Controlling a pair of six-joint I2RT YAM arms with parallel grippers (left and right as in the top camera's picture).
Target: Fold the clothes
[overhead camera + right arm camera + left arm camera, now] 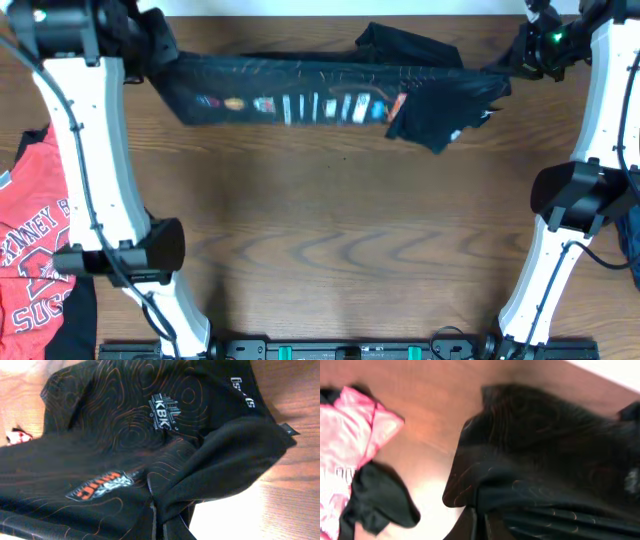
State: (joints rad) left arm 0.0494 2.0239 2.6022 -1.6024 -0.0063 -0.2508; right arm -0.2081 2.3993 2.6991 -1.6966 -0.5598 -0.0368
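Jersey [320, 90], black, soft, orange contour lines, upper frame: pinched between left gripper [157, 60] and right gripper [517, 60]; shallow pinches may slip.

The black jersey [125, 420] bears a white "KBK" logo; the red T-shirt [30, 230] shows cut-off white lettering, "SUSS".

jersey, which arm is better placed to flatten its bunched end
Right, likely: the bunched end of the jersey lies beside the right gripper, which grips it; the left gripper holds the flatter opposite end.
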